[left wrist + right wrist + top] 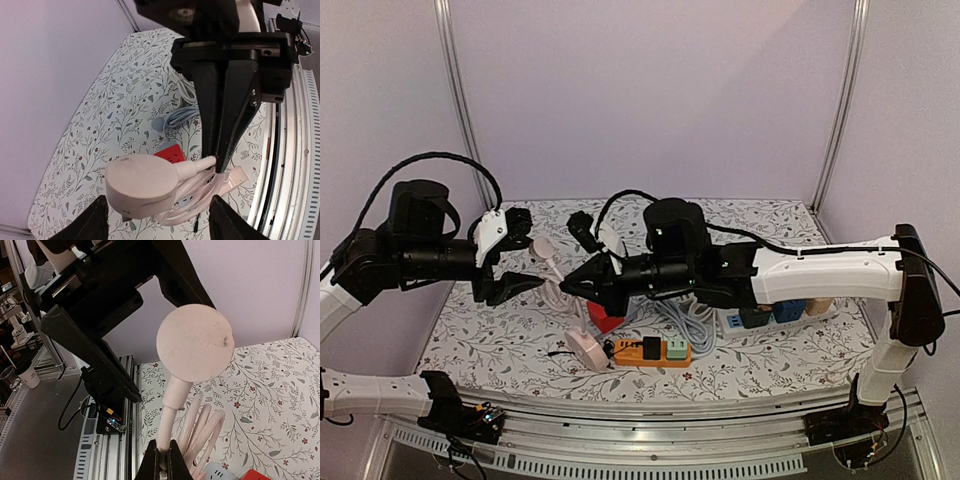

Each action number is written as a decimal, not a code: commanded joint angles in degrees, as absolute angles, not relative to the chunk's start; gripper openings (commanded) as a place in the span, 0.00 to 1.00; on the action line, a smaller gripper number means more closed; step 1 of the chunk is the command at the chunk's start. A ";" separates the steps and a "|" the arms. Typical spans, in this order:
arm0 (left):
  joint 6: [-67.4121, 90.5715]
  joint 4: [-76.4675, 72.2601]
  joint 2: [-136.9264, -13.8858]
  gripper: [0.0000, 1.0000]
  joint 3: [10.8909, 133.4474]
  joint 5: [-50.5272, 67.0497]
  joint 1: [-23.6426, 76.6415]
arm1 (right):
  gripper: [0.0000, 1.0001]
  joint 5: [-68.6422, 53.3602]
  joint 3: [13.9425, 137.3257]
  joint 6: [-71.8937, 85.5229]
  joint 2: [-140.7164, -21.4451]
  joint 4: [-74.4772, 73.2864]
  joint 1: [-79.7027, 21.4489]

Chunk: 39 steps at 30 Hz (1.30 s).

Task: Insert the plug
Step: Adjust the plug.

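Lying under both arms is the flower-printed table [470,340], with a long orange plastic power strip [651,351] resting near its front edge. The right gripper [564,285] is clamping tight on the pale pink cord [167,425], holding the round pale pink plug [544,247] raised above the table; the left gripper [530,252] is gaping wide, its fingers flanking the plug
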State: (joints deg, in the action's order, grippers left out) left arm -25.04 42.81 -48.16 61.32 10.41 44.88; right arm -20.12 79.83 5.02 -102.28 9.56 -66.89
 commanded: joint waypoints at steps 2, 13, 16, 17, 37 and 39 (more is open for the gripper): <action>-25.62 39.91 -49.36 0.64 61.10 8.88 43.34 | 0.00 -21.61 79.62 3.96 -98.57 13.97 -67.49; -27.14 38.35 -49.94 0.44 61.00 11.66 43.48 | 0.00 -21.44 79.61 3.96 -98.69 13.97 -67.51; -27.53 38.38 -49.90 0.34 61.01 11.80 43.51 | 0.00 -21.45 79.72 3.99 -98.87 13.97 -67.56; -27.73 38.43 -49.82 0.31 60.95 11.86 43.58 | 0.00 -21.45 79.72 4.01 -98.94 13.97 -67.51; -34.06 39.48 -47.91 0.00 58.18 11.08 44.54 | 0.93 -20.84 82.59 9.58 -99.74 13.83 -66.02; -35.43 39.40 -47.88 0.00 57.66 10.84 44.92 | 0.95 -19.56 84.81 14.84 -100.46 13.69 -64.79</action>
State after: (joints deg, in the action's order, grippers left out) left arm -32.84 41.04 -48.82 58.41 10.98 44.16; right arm -21.26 80.47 7.31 -101.51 12.45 -66.65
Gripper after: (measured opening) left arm 0.184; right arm 0.936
